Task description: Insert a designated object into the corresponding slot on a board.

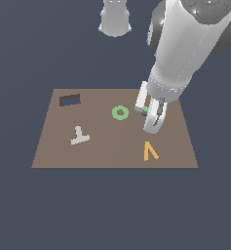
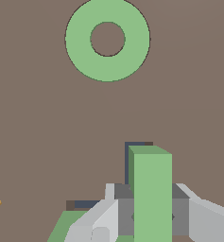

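1. The board [image 1: 112,151] is a flat brown rectangular panel on a dark blue-grey floor, with no writing or labels on it or on any piece.
2. At the exterior view's left, a dark rectangular cut-out [image 1: 69,100] sits near the board's far corner, and a pale grey T-shaped piece [image 1: 79,136] lies nearer the front, well apart from the rest.
3. Toward the middle lies a flat green ring [image 1: 120,113], which the wrist view shows with a round hole and bare board all around it.
4. Just beside the ring, toward the exterior view's right, the green L-shaped block [image 2: 152,194] is clamped between the fingers of the end effector [image 1: 147,111]; in the exterior view only a small green patch shows between them.
5. In the wrist view one arm of the block stands up between the grey fingers [image 2: 97,222] and the other arm lies low behind them.
6. The dark L-shaped slot [image 2: 134,143] shows as thin navy and brown edges right beside the block's arms, mostly hidden by the block and fingers.
7. An orange V-shaped piece [image 1: 149,151] lies near the board's front, close to the end effector.
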Available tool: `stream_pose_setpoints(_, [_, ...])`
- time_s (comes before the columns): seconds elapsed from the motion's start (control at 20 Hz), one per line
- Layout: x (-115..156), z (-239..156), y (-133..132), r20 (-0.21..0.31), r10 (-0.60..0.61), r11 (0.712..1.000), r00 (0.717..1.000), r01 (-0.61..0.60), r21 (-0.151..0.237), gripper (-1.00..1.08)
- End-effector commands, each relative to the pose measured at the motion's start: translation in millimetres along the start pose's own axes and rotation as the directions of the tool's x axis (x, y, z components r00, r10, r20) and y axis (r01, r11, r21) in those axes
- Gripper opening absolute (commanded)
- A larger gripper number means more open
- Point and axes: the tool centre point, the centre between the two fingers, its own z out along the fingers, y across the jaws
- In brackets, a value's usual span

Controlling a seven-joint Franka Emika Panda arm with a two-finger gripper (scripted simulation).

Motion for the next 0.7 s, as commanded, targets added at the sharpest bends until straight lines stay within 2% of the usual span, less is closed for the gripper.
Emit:
stream_pose_setpoints(0.0, [0.2, 4.7, -0.2, 0.0, 0.002, 1.0, 1.0, -0.002, 0.0, -1.0])
stream_pose_setpoints(0.15, [0.3, 8.4, -0.4, 0.0, 0.004, 1.0, 1.0, -0.004, 0.0, -1.0])
stream_pose_setpoints(0.2, [0.3, 8.4, -0.4, 0.0, 0.004, 1.0, 1.0, -0.004, 0.0, 1.0])
stream_pose_setpoints(0.65, [0.3, 8.4, -0.4, 0.0, 0.004, 1.0, 1.0, -0.004, 0.0, 1.0])
